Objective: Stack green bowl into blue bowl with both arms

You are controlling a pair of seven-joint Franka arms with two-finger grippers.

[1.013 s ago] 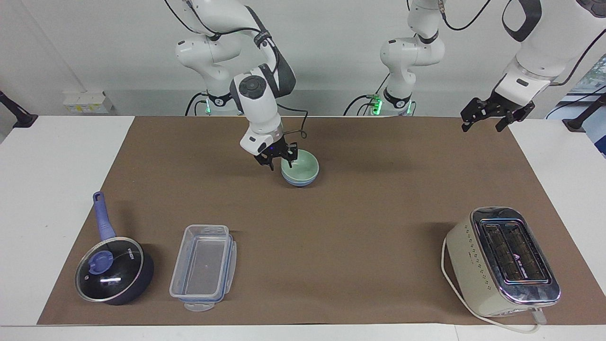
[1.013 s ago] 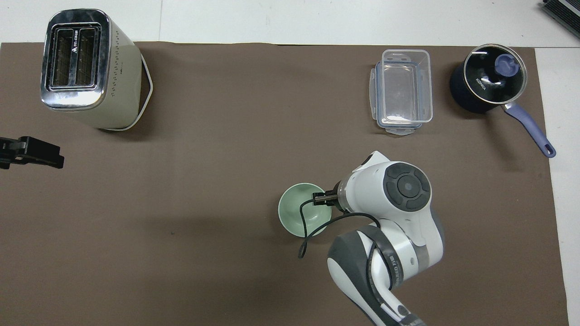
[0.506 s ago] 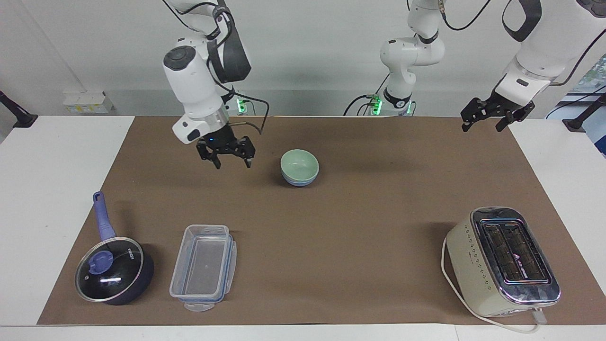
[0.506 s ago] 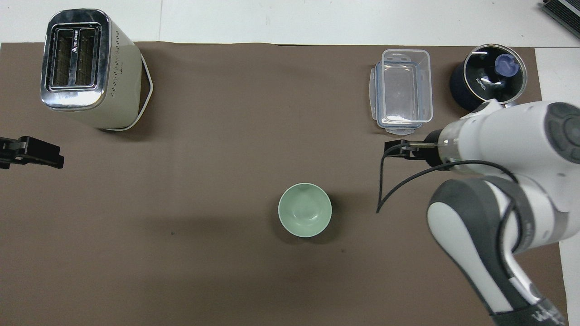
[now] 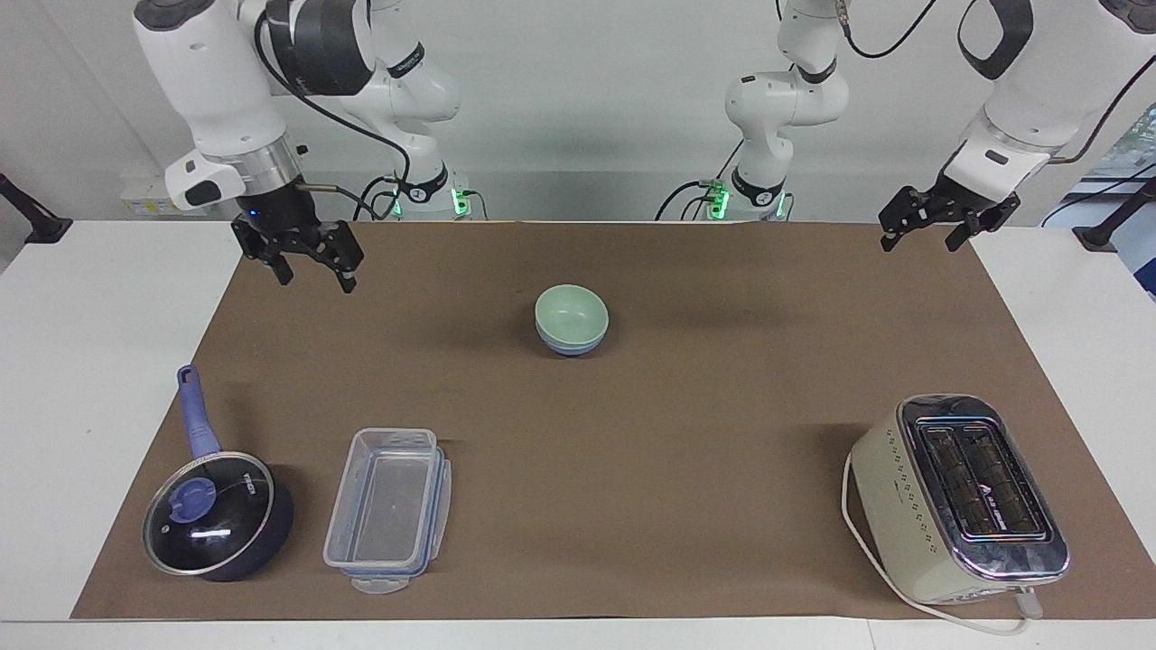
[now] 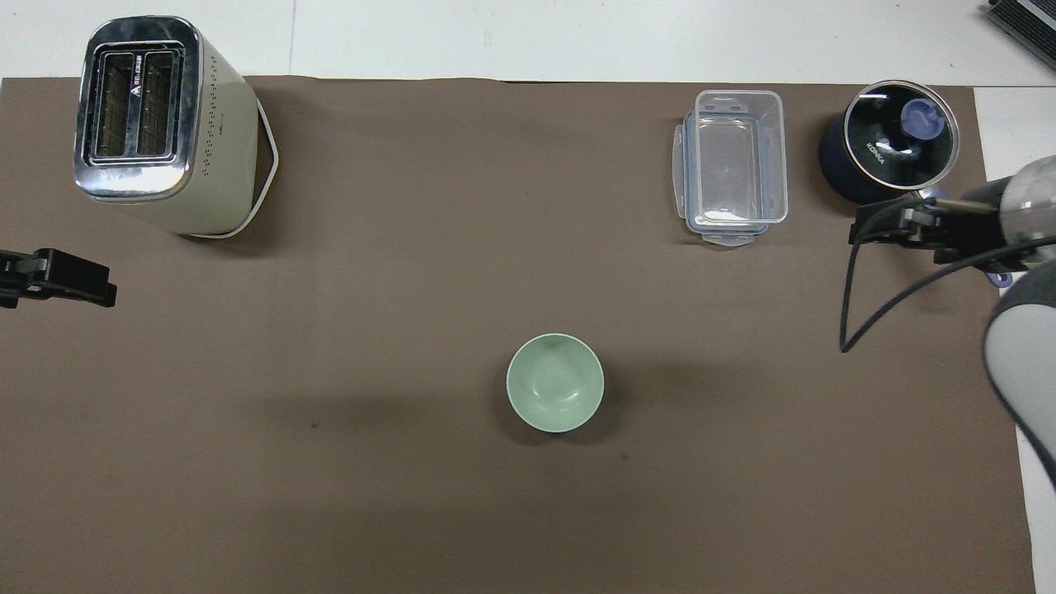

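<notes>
The pale green bowl [image 5: 571,311] [image 6: 554,382] sits nested inside the blue bowl [image 5: 571,344] in the middle of the brown mat; only the blue bowl's lower side shows under the green rim in the facing view, and the overhead view hides it. My right gripper [image 5: 312,271] [image 6: 876,224] hangs open and empty in the air over the mat's edge at the right arm's end, well away from the bowls. Over the mat's corner at the left arm's end, my left gripper [image 5: 919,236] [image 6: 58,280] waits raised, open and empty.
A dark blue lidded saucepan [image 5: 217,515] and a clear plastic container [image 5: 388,510] stand at the right arm's end, farther from the robots than the bowls. A cream toaster [image 5: 962,496] with its cord stands at the left arm's end, also farther out.
My right gripper let go of the green bowl, opened, rose and swung away toward the right arm's end of the table. The stacked bowls stayed put. The left arm has not moved.
</notes>
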